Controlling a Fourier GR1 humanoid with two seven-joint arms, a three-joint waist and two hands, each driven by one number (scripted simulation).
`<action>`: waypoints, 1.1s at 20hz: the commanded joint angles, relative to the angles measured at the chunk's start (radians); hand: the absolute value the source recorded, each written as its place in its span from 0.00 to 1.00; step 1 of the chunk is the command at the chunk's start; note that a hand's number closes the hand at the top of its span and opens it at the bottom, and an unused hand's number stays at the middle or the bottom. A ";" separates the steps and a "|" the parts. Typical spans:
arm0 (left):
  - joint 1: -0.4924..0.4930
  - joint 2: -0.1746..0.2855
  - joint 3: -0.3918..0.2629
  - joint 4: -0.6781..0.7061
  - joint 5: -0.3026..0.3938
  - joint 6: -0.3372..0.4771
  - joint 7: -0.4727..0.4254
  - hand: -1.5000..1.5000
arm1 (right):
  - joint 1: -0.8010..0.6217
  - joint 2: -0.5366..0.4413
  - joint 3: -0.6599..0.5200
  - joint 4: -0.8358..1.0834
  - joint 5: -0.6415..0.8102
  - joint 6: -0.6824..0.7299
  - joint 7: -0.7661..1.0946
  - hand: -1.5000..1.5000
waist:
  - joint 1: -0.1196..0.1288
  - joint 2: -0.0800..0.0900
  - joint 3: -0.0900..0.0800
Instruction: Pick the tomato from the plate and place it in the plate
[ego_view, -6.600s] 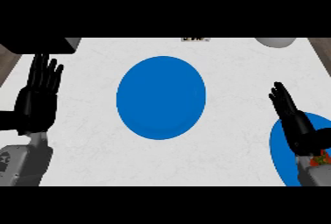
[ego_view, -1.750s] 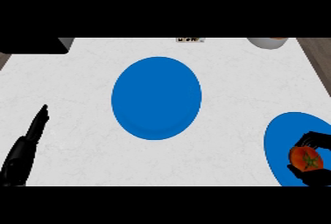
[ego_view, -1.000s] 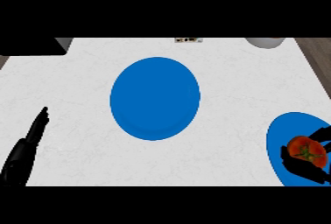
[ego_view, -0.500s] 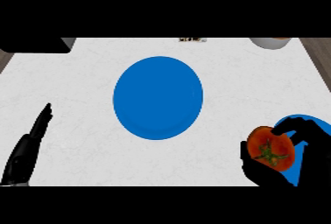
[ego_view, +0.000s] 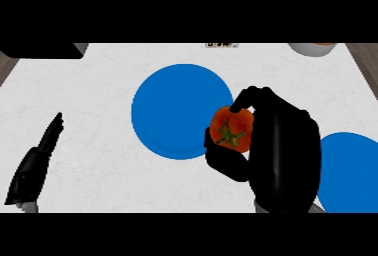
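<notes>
A red tomato (ego_view: 230, 129) with a green stem star is held in my right hand (ego_view: 284, 150), whose fingers and thumb curl round it. The hand and tomato hang over the right edge of the middle blue plate (ego_view: 177, 110). A second blue plate (ego_view: 347, 172) lies at the right edge, partly hidden behind the right hand. At the lower left my left hand (ego_view: 37, 160) shows edge-on above the counter, fingers straight and holding nothing.
The white counter (ego_view: 96, 85) spreads around both plates. A dark block (ego_view: 40, 49) fills the top left corner. A pale bowl (ego_view: 314, 48) sits at the top right, and a small dark item (ego_view: 221, 45) lies at the back edge.
My right hand has lifted the tomato off the right plate and carried it left, up to the edge of the middle plate. The left hand has hardly moved.
</notes>
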 joint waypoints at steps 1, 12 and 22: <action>-0.040 -0.009 0.011 0.067 -0.001 -0.001 -0.021 0.50 | -0.176 0.014 -0.063 0.164 -0.117 -0.054 0.083 1.00 | -0.005 0.002 0.001; -0.001 -0.009 0.002 -0.006 -0.001 -0.020 0.003 0.50 | -0.407 0.014 0.001 0.744 -0.368 -0.361 0.133 1.00 | 0.034 0.007 0.001; 0.012 -0.010 0.004 0.006 -0.006 -0.025 -0.049 0.50 | -0.454 0.014 -0.060 1.068 -0.577 -0.691 0.039 0.00 | 0.051 0.014 0.001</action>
